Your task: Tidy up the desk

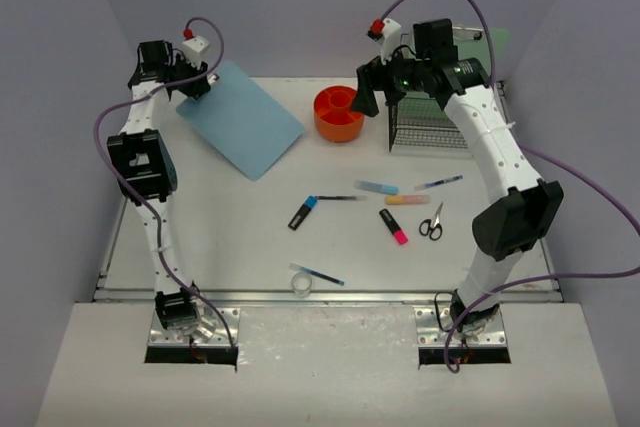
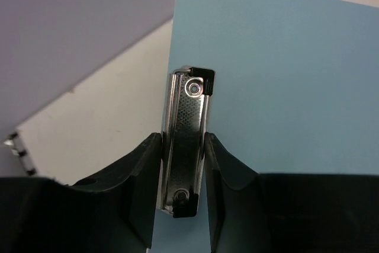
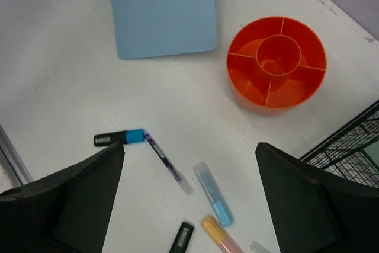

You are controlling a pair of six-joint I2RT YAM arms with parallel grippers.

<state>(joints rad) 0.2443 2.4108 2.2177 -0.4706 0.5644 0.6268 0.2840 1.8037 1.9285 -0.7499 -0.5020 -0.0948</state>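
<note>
A light blue clipboard (image 1: pixel 240 117) is being lifted by its clip end at the back left of the white desk (image 1: pixel 230 237). My left gripper (image 1: pixel 192 82) is shut on its metal clip (image 2: pixel 185 140) at the middle of the board's back-left edge, one black finger (image 2: pixel 142 176) pressed against each side of the clip. The blue board (image 2: pixel 284 87) fills the right of the left wrist view. My right gripper (image 1: pixel 375 87) hangs open above the desk beside an orange round organizer (image 1: pixel 339 112). In its wrist view the right gripper (image 3: pixel 189 146) holds nothing, and the organizer (image 3: pixel 276 63) and clipboard (image 3: pixel 161 10) are below.
A black wire rack (image 1: pixel 430 122) stands at the back right. Loose in the middle lie a black-and-blue marker (image 1: pixel 303 212), a pen (image 1: pixel 340 198), a light blue highlighter (image 1: pixel 376 186), a yellow-pink highlighter (image 1: pixel 407 199), a pink-tipped marker (image 1: pixel 393 226) and scissors (image 1: pixel 432 221). Near the front are a tape roll (image 1: pixel 301 285) and another pen (image 1: pixel 317 274).
</note>
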